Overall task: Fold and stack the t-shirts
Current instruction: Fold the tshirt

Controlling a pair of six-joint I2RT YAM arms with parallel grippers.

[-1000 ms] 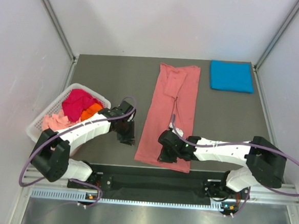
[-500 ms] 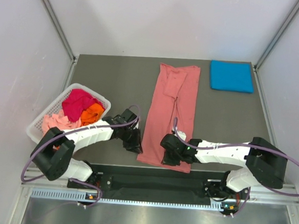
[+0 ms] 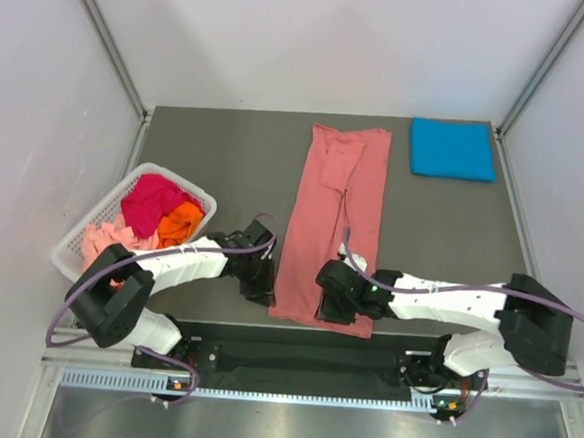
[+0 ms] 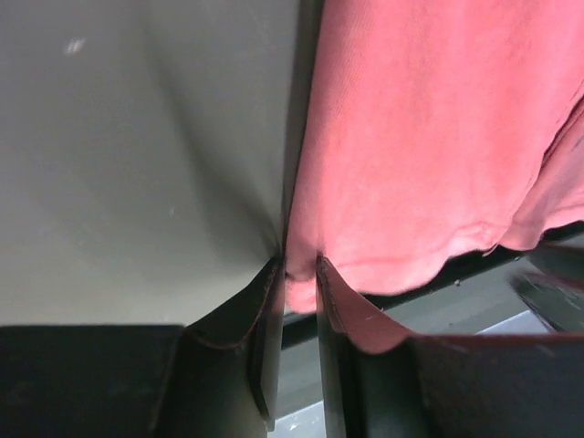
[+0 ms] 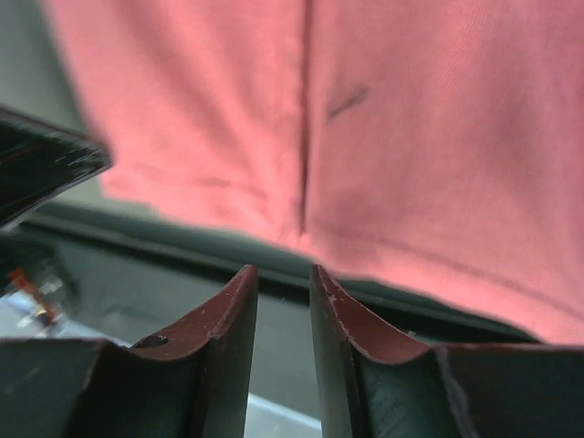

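A dark grey table [image 3: 216, 154] fills the floor of a white-walled booth, with the two arms' bases at its near edge. A long salmon-pink t-shirt [image 3: 338, 202], folded into a narrow strip, lies flat down the middle of the table, its far end near the back edge and its near hem at the front edge. The left gripper [image 3: 260, 282] sits at the strip's near-left corner. In the left wrist view its fingers stand a narrow gap apart, and the corner of the hem [image 4: 301, 294] lies just at their tips, not pinched. The right gripper [image 3: 328, 307] rests over the near hem right of the middle. In its own view the fingers [image 5: 333, 310] are slightly parted with nothing between them, and the pink cloth lies just beyond the tips. A bright blue t-shirt [image 3: 452, 148], folded into a square, lies at the far right corner, well apart from the strip. At the left edge a white slatted plastic basket [image 3: 69, 249] holds a magenta t-shirt [image 3: 151, 199], an orange t-shirt [image 3: 180, 221] and a pale pink t-shirt [image 3: 105, 238]. A second ago the left gripper was out on the bare table to the left of the strip; it has since come in to the corner. The right gripper has shifted slightly to the right, and the strip lies where it did.
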